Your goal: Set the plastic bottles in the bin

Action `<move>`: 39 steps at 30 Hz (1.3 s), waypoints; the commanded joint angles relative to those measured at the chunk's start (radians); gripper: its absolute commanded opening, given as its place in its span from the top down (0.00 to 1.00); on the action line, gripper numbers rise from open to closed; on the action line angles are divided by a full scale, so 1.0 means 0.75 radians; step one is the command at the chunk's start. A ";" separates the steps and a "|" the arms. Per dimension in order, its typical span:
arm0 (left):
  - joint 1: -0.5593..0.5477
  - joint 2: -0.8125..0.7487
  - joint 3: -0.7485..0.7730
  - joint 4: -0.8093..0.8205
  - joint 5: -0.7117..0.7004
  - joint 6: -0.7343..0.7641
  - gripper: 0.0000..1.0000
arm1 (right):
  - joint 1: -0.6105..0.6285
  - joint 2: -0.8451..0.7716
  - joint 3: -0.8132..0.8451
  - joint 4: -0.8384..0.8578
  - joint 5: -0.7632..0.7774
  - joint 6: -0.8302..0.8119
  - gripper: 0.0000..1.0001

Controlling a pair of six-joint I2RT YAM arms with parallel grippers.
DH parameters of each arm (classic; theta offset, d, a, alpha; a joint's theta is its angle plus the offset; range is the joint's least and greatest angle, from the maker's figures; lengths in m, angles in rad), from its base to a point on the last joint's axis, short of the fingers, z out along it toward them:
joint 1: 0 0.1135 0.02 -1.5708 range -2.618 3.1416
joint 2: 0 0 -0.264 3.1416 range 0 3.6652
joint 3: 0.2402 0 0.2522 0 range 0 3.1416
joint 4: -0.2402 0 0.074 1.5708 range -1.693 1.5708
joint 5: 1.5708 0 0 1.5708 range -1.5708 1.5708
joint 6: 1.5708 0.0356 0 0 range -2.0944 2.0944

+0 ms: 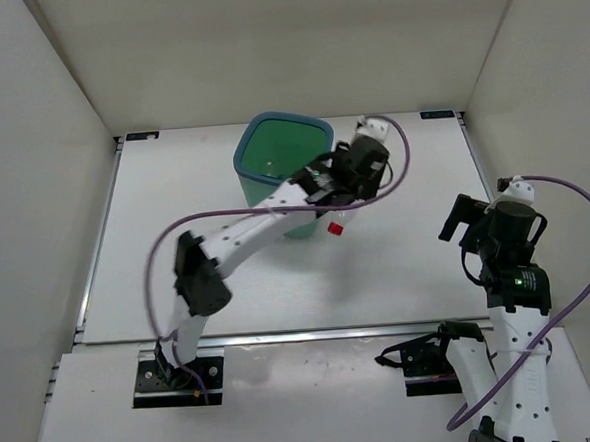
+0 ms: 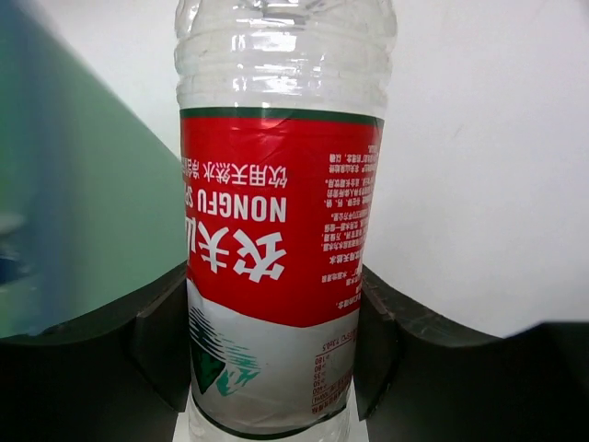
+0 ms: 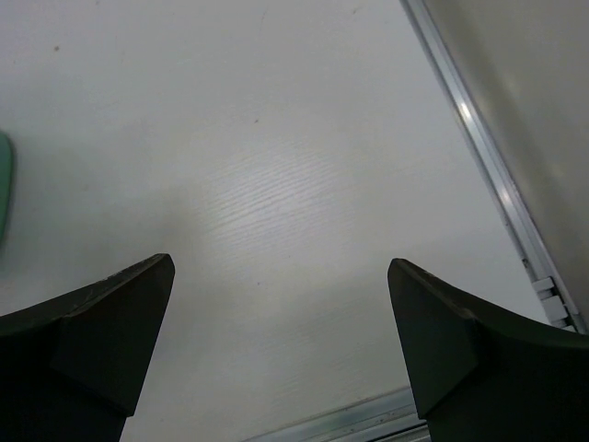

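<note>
My left gripper (image 1: 322, 197) is shut on a clear plastic bottle with a red label (image 2: 276, 212), right beside the near right wall of the teal bin (image 1: 241, 162). In the top view only the bottle's red cap (image 1: 336, 228) shows below the wrist; the arm hides its body. In the left wrist view my left gripper (image 2: 271, 341) presses the bottle from both sides, with the bin's green wall (image 2: 83, 212) close on the left. My right gripper (image 1: 465, 221) is open and empty over the right of the table, also shown in the right wrist view (image 3: 281, 341). Another clear bottle is in view inside the bin.
The table's metal right edge rail (image 3: 488, 157) runs close to my right gripper, with the enclosure wall beyond it. A sliver of teal (image 3: 3, 184) shows at the left edge of the right wrist view. White walls enclose the table on three sides.
</note>
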 commanded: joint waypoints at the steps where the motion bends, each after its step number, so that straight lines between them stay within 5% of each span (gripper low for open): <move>1: 0.054 -0.449 -0.106 0.277 -0.103 0.046 0.46 | -0.012 -0.018 -0.050 0.034 -0.089 0.044 0.01; 9: 0.281 -0.747 -0.470 0.718 -0.131 0.146 0.44 | 0.078 -0.016 -0.130 0.109 -0.175 0.100 0.01; 17: 0.453 -0.717 -0.875 1.416 -0.143 0.140 0.34 | 0.124 -0.016 -0.155 0.142 -0.169 0.114 0.01; 19: 0.447 -0.699 -0.916 1.437 -0.168 0.156 0.32 | 0.111 -0.012 -0.159 0.146 -0.186 0.114 0.01; 21: 0.440 -0.692 -0.904 1.355 -0.136 0.142 0.20 | 0.093 -0.014 -0.163 0.142 -0.190 0.100 0.01; 22: 0.430 -0.711 -0.904 1.341 -0.136 0.140 0.01 | 0.077 -0.010 -0.165 0.128 -0.200 0.088 0.01; 25: 0.404 -0.768 -0.866 1.200 -0.150 0.132 0.01 | 0.056 0.011 -0.165 0.105 -0.233 0.075 0.01; 28: 0.458 -0.854 -0.753 0.779 0.021 -0.076 0.01 | 0.056 0.007 -0.177 0.101 -0.218 0.081 0.01; 33: 0.563 -1.173 -0.949 0.184 0.037 -0.273 0.01 | 0.080 0.009 -0.187 0.040 -0.176 0.051 0.01; 39: 1.078 -1.696 -1.478 -0.295 0.094 -0.347 0.01 | 0.060 0.027 -0.157 -0.056 -0.073 0.061 0.01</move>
